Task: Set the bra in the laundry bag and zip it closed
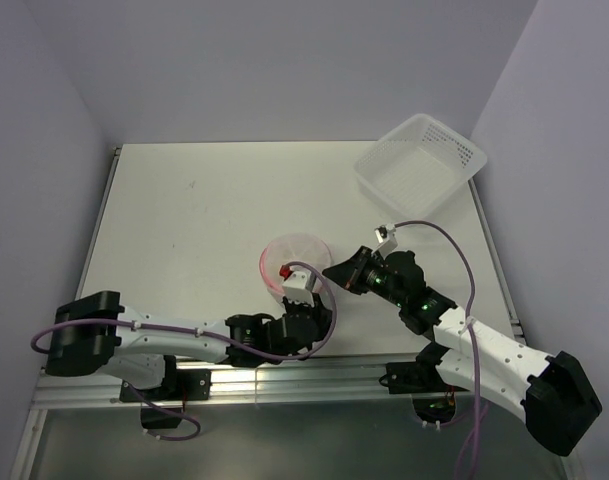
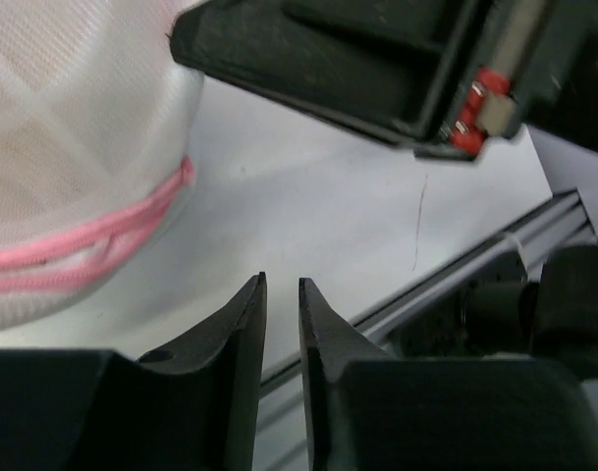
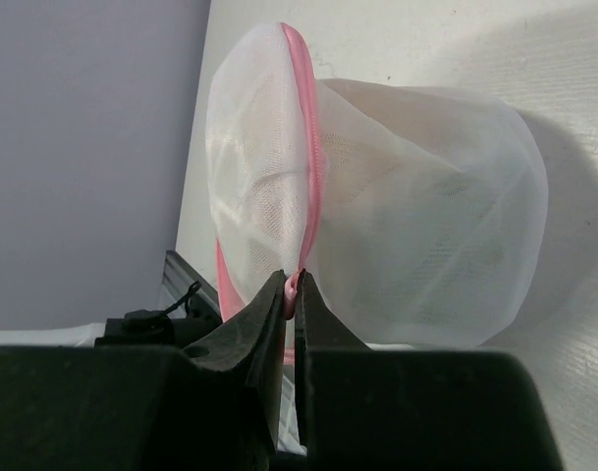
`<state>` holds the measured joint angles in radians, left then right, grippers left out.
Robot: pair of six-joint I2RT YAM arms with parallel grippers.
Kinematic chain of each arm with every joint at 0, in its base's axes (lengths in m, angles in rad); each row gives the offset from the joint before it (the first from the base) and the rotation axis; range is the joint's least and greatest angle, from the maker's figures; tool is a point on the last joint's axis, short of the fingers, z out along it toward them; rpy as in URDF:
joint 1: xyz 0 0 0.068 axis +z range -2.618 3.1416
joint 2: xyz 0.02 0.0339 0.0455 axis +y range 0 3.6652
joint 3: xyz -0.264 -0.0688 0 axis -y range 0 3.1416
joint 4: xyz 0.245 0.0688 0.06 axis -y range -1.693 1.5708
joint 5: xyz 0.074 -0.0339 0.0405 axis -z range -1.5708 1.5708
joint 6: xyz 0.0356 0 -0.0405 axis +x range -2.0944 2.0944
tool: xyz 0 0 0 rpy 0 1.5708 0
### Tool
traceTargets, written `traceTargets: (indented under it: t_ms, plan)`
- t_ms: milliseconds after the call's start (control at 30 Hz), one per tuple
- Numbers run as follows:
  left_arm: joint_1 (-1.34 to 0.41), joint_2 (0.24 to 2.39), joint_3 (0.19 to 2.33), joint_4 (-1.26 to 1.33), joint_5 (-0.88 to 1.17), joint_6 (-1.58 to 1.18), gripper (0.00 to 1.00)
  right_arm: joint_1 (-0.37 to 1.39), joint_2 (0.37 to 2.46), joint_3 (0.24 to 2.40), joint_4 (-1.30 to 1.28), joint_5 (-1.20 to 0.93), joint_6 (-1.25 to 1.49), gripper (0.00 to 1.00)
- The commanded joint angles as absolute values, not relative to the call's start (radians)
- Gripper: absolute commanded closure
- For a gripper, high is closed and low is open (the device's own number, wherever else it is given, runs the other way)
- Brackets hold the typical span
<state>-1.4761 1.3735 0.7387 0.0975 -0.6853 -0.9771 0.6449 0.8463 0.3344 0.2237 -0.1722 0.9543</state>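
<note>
The laundry bag (image 1: 294,255), a round white mesh pouch with a pink zipper rim, sits at the table's middle front. It fills the right wrist view (image 3: 416,216), round face up. A pale beige shape shows faintly through the mesh; I cannot tell whether it is the bra. My right gripper (image 1: 331,270) is shut on the pink zipper pull (image 3: 296,287) at the bag's near rim (image 3: 295,285). My left gripper (image 1: 322,300) is beside the bag's front, apart from it. Its jaws (image 2: 282,283) are almost together with nothing between them; the bag (image 2: 73,147) lies to their left.
A white perforated plastic basket (image 1: 419,165) stands at the table's back right corner. The table's metal front rail (image 2: 456,275) runs just beyond the left fingers. The right gripper's black body (image 2: 377,59) is close beside the left gripper. Purple walls enclose the table.
</note>
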Motion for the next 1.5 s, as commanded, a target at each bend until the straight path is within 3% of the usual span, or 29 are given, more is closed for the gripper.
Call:
traceTargets:
  t_ms: [0, 533, 867, 1467]
  plan:
    - [-1.436, 1.417, 0.729, 0.251, -0.747, -1.045, 0.74, 0.655, 0.822, 0.328, 0.250, -0.155, 0.960, 1.00]
    - [-1.328, 1.505, 0.686, 0.374, -0.699, -1.071, 0.68, 0.655, 0.813, 0.337, 0.232, -0.155, 0.948, 1.00]
    - [-1.330, 1.465, 0.666, 0.394, -0.718, -1.060, 0.54, 0.657, 0.805, 0.327, 0.233, -0.160, 0.951, 1.00]
    - [-1.327, 1.462, 0.693, 0.413, -0.787, -0.971, 0.53, 0.663, 0.804, 0.333, 0.232, -0.173, 0.954, 1.00]
